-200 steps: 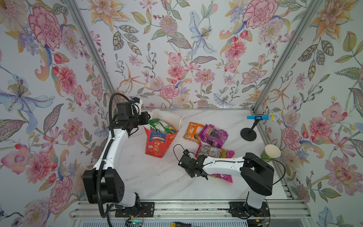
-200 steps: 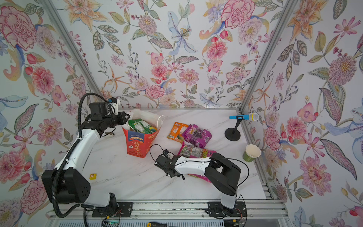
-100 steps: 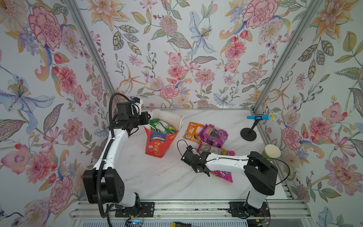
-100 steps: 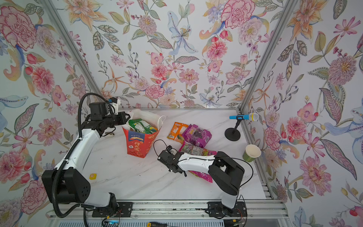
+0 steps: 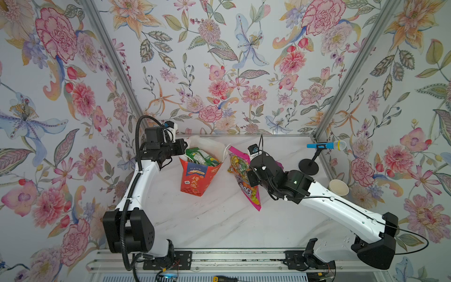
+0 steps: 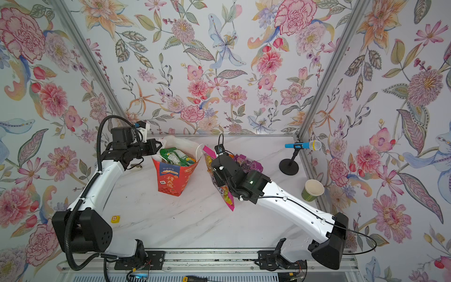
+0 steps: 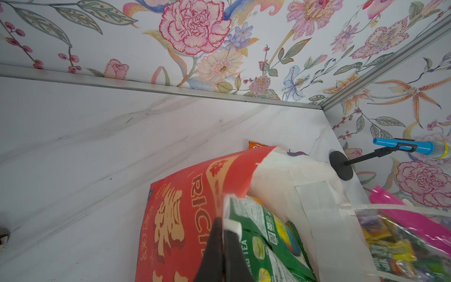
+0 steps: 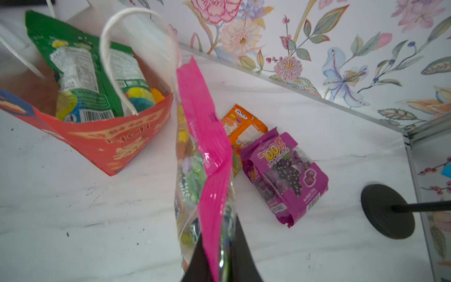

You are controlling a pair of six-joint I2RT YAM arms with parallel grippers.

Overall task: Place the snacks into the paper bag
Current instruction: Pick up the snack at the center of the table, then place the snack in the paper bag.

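The red paper bag [image 5: 199, 179] [image 6: 172, 182] stands open at the back of the table. Green snack packets [image 5: 200, 156] [image 8: 73, 68] stick out of it. My left gripper [image 5: 184, 147] [image 7: 223, 219] is shut on the bag's rim [image 7: 234, 180] on the left. My right gripper [image 5: 250, 179] [image 8: 219, 227] is shut on a large magenta snack packet [image 5: 251, 195] [image 8: 202, 127]. That packet hangs upright just right of the bag, its top edge near the white cord handle [image 8: 107, 48]. A purple packet [image 8: 288, 171] [image 6: 249, 163] and a small orange packet [image 8: 244, 124] lie on the table behind it.
A blue toy microphone [image 5: 324, 146] on a black round stand [image 5: 308, 167] is at the back right corner. A green paper cup [image 6: 312, 190] sits by the right wall. A small yellow sticker [image 6: 115, 219] lies near the left arm's base. Flowered walls enclose three sides.
My right gripper has closed on the magenta packet that lay on the table and raised it up beside the bag. The left arm has kept still on the bag's rim.
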